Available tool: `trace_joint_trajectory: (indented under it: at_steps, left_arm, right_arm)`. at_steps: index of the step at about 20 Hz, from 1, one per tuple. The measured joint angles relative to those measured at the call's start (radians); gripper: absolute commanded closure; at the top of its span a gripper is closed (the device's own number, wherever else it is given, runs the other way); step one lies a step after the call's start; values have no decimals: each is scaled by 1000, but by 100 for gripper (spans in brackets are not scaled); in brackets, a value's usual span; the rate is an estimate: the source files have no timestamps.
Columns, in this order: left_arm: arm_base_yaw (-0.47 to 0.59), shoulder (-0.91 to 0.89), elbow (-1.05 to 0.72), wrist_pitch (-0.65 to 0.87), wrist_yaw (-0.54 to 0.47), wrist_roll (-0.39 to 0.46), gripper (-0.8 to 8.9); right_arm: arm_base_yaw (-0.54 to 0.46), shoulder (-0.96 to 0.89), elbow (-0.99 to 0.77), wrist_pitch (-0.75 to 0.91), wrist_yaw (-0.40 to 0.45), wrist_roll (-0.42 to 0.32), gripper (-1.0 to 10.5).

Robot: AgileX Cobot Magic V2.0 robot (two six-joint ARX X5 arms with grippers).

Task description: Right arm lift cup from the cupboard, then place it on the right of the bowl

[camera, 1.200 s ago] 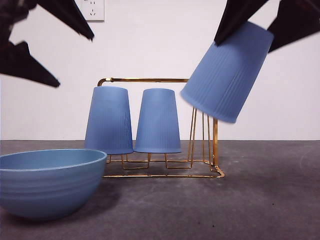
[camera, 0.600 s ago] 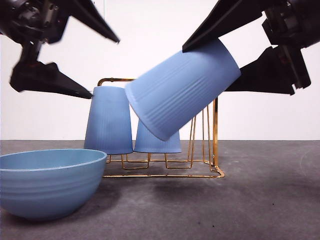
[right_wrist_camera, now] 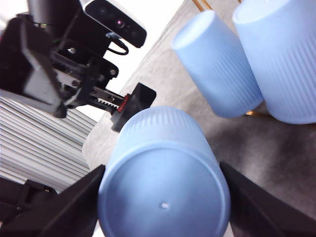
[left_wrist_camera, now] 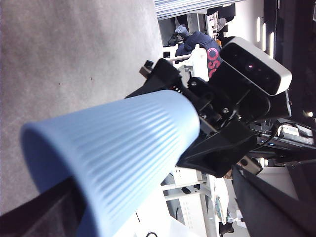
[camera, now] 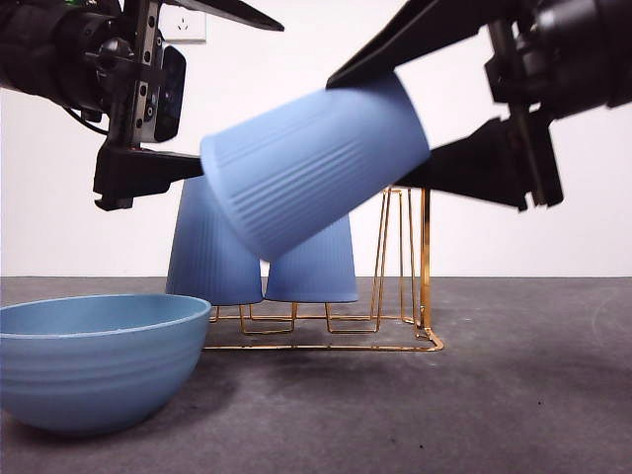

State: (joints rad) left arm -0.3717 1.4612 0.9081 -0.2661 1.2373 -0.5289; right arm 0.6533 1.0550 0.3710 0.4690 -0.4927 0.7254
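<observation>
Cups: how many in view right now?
3. One cup tilted in the air, held by the right gripper; two cups upside down on the gold rack.

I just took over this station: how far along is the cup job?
Done: the cup is off the rack, where two other cups remain. In hand: the right gripper holds it tilted in the air, with the left gripper at its open end. Left: setting it on the table right of the bowl.
</observation>
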Motion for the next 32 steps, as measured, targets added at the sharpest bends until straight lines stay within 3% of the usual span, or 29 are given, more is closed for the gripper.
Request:
trace_joint_trajectory:
  at_steps: [5,12,16,20,23,26,32]
  left_arm:
    - [0,13,0,1,0,-15,404]
    - [1,13,0,-2,-5,-22,810]
    - [5,13,2,10,45,-9,809]
    - [-2,13,3,2,16,-22,809]
    - [-5,13,3,-1,6,-42,808]
    - [-21,13,19,-8,-14,-61,806]
    - [-101,13,80,-53,-175,-104,804]
  right_arm:
    - [0,98,0,112,-37,25,695]
    - [-1,172,0,241,-96,69,695]
    - [0,174,0,241,-127,85,666]
    - [-3,181,0,221,-95,83,431]
    - [-56,174,0,203,-129,83,404]
    - [-148,103,0,88,-159,83,404]
    - [-237,-193,0,-285,-130,49,406]
